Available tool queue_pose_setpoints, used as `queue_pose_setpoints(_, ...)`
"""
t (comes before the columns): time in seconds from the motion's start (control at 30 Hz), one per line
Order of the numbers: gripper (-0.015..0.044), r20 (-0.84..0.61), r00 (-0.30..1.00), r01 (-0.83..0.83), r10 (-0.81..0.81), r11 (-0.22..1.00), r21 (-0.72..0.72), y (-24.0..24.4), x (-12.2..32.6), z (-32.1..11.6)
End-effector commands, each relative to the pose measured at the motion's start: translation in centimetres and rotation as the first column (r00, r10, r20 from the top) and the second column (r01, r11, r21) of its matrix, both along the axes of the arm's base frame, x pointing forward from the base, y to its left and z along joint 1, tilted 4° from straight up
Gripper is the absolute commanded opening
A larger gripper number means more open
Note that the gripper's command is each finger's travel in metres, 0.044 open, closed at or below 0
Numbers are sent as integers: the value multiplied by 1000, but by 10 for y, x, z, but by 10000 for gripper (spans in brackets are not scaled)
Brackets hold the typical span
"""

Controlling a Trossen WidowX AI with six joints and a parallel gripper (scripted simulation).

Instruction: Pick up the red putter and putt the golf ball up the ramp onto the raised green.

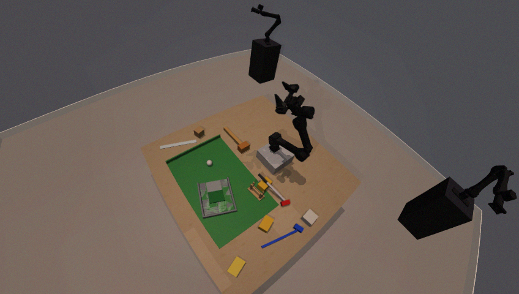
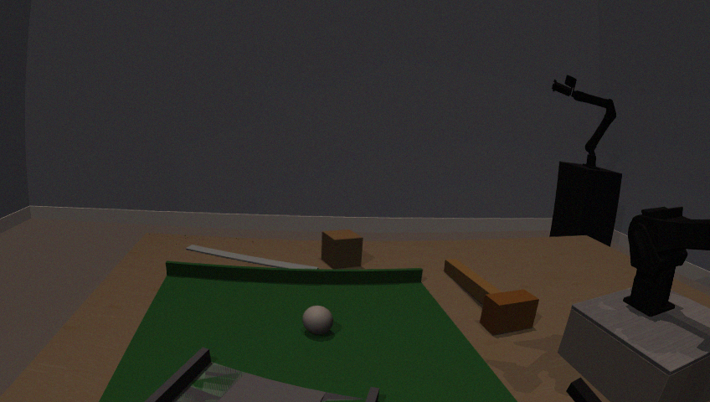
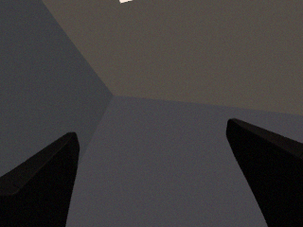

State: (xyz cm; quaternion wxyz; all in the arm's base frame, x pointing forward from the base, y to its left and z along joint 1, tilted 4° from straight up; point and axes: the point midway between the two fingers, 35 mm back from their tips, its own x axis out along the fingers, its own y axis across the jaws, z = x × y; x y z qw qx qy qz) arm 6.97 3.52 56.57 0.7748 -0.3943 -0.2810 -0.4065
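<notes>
The red putter [image 1: 280,197] has a red head and a white and black shaft. It rests on a small wooden stand [image 1: 256,191] at the right edge of the green mat [image 1: 185,173] [image 2: 398,338]. The white golf ball [image 1: 209,162] [image 2: 317,319] lies on the mat near its far wall. The raised green [image 1: 216,196] sits inside a grey ramp frame [image 1: 200,199] [image 2: 179,373] in the middle of the mat. My gripper [image 1: 282,92] [image 3: 154,134] is open and empty. It is held high above the arm's base and points up and away from the mat.
An orange mallet [image 1: 236,139] [image 2: 498,298], a brown cube [image 1: 198,131] [image 2: 342,248] and a white bar [image 1: 177,144] [image 2: 249,257] lie behind the mat. A blue mallet [image 1: 282,237], yellow blocks [image 1: 266,223] [image 1: 236,266] and a white block [image 1: 310,217] lie in front. Two black camera pedestals [image 1: 264,60] [image 1: 437,211] stand at the edges.
</notes>
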Motion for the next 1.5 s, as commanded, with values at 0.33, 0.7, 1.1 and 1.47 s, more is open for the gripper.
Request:
queue_pose_setpoints(0.33,440,-67,970,-208,233,940,271,-93,27,-16)
queue_pose_setpoints(0.7,440,-247,815,-337,524,776,533,-138,135,-74)
queue_pose_setpoints(1.1,440,-507,415,-299,756,639,709,-73,260,-185)
queue_pose_setpoints(1.47,440,-667,-93,-236,739,635,736,51,298,-302)
